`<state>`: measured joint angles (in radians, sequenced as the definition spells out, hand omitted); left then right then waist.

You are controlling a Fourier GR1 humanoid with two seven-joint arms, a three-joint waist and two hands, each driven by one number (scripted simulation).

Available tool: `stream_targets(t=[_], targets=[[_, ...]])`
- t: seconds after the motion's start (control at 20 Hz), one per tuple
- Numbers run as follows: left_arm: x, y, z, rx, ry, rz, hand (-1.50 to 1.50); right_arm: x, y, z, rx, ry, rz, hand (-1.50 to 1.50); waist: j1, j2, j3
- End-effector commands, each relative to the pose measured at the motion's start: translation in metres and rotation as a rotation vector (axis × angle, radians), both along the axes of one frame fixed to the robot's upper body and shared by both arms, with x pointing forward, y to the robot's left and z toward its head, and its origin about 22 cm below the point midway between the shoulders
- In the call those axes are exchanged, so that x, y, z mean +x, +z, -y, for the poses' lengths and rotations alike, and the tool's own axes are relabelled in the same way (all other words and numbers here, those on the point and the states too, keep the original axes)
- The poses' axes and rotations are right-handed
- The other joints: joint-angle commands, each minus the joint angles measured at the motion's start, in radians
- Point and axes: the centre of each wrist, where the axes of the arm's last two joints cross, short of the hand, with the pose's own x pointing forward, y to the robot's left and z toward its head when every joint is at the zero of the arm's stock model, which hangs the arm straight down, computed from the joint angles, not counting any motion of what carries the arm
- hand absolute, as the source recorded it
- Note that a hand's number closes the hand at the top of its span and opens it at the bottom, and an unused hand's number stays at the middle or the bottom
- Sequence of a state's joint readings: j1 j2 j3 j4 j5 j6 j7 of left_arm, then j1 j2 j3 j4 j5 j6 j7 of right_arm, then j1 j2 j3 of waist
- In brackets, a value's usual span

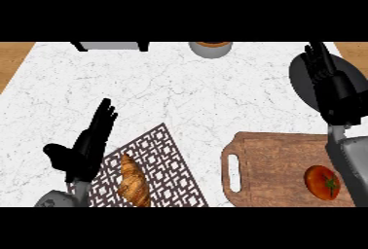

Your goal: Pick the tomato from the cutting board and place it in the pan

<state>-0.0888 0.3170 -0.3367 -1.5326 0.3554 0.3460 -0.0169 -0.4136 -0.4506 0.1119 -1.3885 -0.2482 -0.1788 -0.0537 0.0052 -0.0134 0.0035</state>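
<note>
The dark pan point(300, 80) sits at the upper right of the frame, and nothing shows inside it. The right hand point(338, 95) hangs over it, fingers straight and apart and clasping nothing. The tomato point(322, 182) is not in the pan. It lies on the wooden cutting board point(277, 160) at the lower right, close to the board's right end and well apart from the pan. At the top centre stands a small grey bowl point(211, 50) with something brown in it.

The surface point(179, 92) is white marble with faint veins, and strips of wood show at both upper corners. At the lower centre lies a dark patterned mat point(161, 160) with a croissant point(134, 186) on it. The left hand point(82, 151) is just beside the mat's left edge, open, with straight fingers.

The right hand hides much of the pan, and the grey forearm point(352, 163) crosses the board's right end just beside the tomato. The bowl is cut off by the frame's top edge. So is a grey object with dark legs point(111, 46) at the upper left, which I cannot make out.
</note>
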Motion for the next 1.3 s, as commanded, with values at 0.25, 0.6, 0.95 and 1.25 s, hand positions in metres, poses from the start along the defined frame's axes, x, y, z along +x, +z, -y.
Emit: stream_targets(t=[0.25, 0.6, 0.95, 1.25], targets=[[0.025, 0.035, -0.045, 0.179, 0.102, 0.157, 0.0, -0.033, -0.031, -0.022, 0.036, 0.869, -0.001, 1.5, 0.024, 0.019, 0.01], [0.021, 0.034, -0.071, 0.173, 0.175, 0.108, 0.0, -0.079, -0.027, 0.147, -0.084, 0.556, 0.402, -1.5, -0.066, 0.012, 0.007], [0.032, 0.044, -0.071, 0.171, 0.129, 0.109, 0.0, -0.102, 0.036, 0.225, -0.352, 0.591, 0.398, -1.5, -0.025, 0.017, 0.002], [0.027, 0.038, -0.066, 0.165, 0.099, 0.094, 0.0, -0.116, 0.085, 0.25, -0.607, 0.62, 0.344, -1.5, -0.014, 0.012, 0.0]])
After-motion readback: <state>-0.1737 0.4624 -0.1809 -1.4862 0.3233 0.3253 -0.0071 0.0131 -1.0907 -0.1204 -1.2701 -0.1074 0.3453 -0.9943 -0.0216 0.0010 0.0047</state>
